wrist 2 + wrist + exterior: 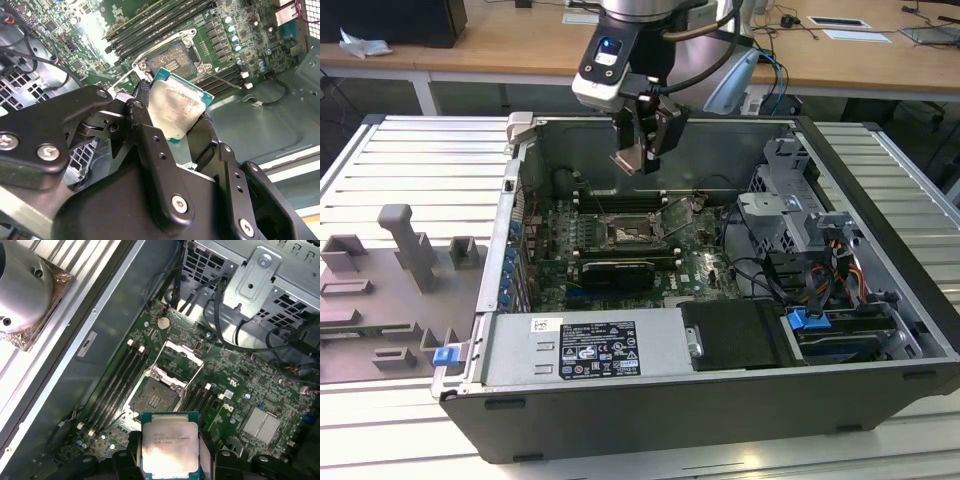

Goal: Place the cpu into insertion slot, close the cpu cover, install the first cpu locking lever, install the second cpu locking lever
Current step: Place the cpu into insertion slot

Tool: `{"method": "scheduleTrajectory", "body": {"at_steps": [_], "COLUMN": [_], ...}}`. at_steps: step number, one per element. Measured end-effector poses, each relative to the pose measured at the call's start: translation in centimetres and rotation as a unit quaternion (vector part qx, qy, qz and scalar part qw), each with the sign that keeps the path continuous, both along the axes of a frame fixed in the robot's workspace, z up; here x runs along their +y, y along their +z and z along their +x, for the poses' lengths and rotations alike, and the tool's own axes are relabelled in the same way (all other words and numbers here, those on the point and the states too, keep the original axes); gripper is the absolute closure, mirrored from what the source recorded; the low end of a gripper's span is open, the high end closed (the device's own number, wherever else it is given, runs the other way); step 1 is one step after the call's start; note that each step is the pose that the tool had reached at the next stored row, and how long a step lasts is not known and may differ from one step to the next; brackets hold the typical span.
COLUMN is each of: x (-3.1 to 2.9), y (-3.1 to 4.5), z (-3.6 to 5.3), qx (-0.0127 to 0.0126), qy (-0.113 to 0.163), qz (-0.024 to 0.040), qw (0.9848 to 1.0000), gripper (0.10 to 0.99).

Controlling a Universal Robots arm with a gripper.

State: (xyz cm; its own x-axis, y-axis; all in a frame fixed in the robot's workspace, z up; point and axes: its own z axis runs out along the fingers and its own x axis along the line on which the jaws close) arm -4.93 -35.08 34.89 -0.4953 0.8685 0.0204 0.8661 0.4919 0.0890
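My gripper (638, 150) hangs above the open computer case, shut on the cpu (625, 161). In both wrist views the cpu (169, 447) is a square chip with a dull silver top and a green edge, pinched between the black fingers (141, 117). It is held in the air, above and apart from the insertion slot (155, 401). That slot (173, 56) is a dark-centred socket with a silvery rim on the green board (632, 233). The cpu cover (181, 356) stands swung open at one side of the socket.
Memory slots (116, 385) flank the socket. A long black card (616, 272) lies in front of it in the exterior view. A metal drive cage (790, 205) and cable bundles (770, 275) fill the exterior view's right. The case walls (525, 150) surround the board. Grey fixtures (410, 250) stand outside, at the left.
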Motion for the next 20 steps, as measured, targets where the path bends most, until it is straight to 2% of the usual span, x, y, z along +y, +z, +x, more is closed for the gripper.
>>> {"method": "scheduleTrajectory", "body": {"at_steps": [11,15,19,20], "x": [0.0,0.0,0.0,0.0], "y": [-0.13,-0.18,-0.24,-0.29], "z": [-0.47,-0.71,-0.85,-0.87], "qx": [0.0,0.0,-0.0001,0.0], "qy": [-0.052,-0.074,-0.097,-0.107], "qz": [0.0,0.0,0.0001,0.0], "qw": [0.9987,0.9973,0.9953,0.9943], "gripper": [0.545,0.545,0.545,0.545]}}
